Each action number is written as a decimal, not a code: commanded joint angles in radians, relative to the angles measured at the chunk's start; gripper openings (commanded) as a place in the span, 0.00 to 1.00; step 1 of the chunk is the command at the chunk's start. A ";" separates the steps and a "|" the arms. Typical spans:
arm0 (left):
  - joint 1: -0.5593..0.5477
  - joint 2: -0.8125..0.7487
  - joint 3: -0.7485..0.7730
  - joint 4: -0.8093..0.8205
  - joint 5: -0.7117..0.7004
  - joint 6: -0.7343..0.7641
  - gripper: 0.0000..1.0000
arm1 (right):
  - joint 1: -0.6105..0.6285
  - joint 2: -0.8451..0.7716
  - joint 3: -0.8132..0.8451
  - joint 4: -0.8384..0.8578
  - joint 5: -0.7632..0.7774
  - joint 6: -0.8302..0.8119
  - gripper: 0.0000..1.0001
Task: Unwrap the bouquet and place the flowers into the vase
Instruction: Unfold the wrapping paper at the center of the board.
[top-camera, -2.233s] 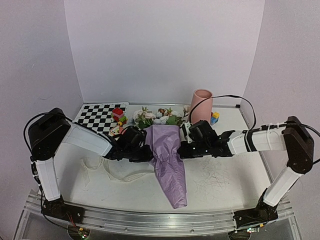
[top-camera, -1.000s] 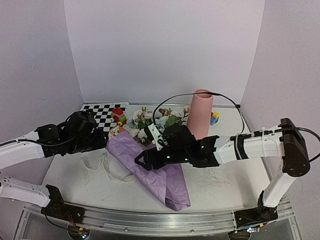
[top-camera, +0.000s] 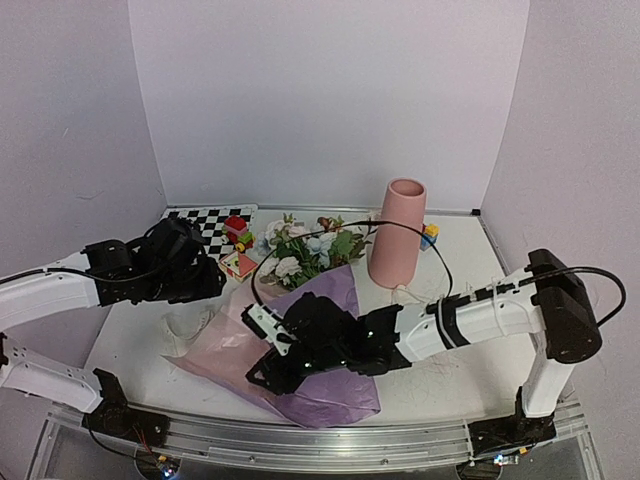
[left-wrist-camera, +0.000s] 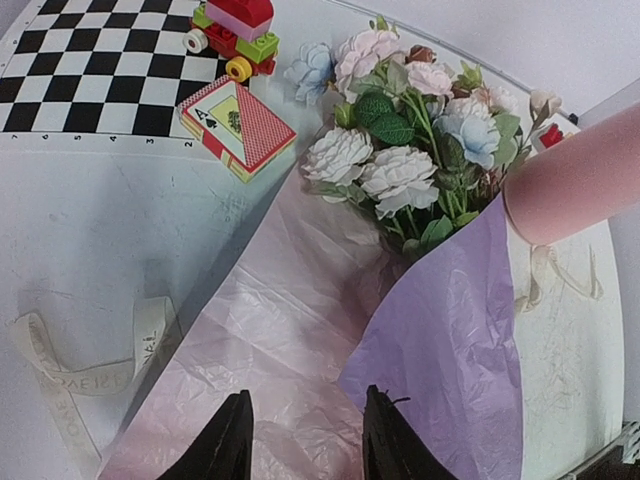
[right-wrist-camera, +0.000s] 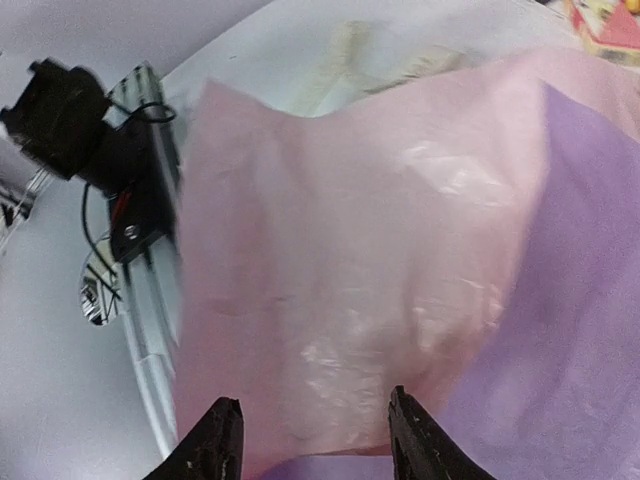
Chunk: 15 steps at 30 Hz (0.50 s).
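Note:
The bouquet lies half unwrapped: its flowers (top-camera: 310, 250) (left-wrist-camera: 400, 150) rest heads toward the back, on crinkled paper spread flat. The paper shows its pink inside (top-camera: 222, 345) (left-wrist-camera: 270, 340) (right-wrist-camera: 350, 260) and purple outside (top-camera: 335, 400) (left-wrist-camera: 450, 340) (right-wrist-camera: 585, 330). The tall pink vase (top-camera: 397, 233) (left-wrist-camera: 580, 175) stands upright to the right of the flowers. My left gripper (top-camera: 208, 284) (left-wrist-camera: 305, 445) hovers open over the pink sheet, holding nothing. My right gripper (top-camera: 262, 368) (right-wrist-camera: 315, 440) reaches across low over the same sheet near the front. Its jaws stand apart and paper shows between them.
A loose cream ribbon (top-camera: 185, 325) (left-wrist-camera: 90, 370) lies left of the paper. Behind it sit a checkerboard (top-camera: 195, 228) (left-wrist-camera: 90, 70), a card box (top-camera: 240, 265) (left-wrist-camera: 235, 125) and toy blocks (top-camera: 236, 228) (left-wrist-camera: 235, 30). More blocks (top-camera: 430, 235) stand behind the vase. The table's front rail (right-wrist-camera: 150, 300) runs close to my right gripper.
The wrapper has opened out, its pink inside now spread to the left front. My right arm has swung left and nearer, its jaws narrower. My left gripper shifted slightly right.

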 joint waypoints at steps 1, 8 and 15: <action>0.005 0.019 -0.033 0.011 0.056 -0.042 0.38 | 0.037 0.046 0.070 0.023 -0.007 -0.041 0.50; 0.005 0.024 -0.148 0.108 0.187 -0.082 0.36 | 0.036 0.026 0.078 -0.100 0.316 -0.003 0.61; 0.005 0.006 -0.250 0.122 0.307 -0.097 0.35 | 0.036 0.086 0.152 -0.241 0.518 0.013 0.83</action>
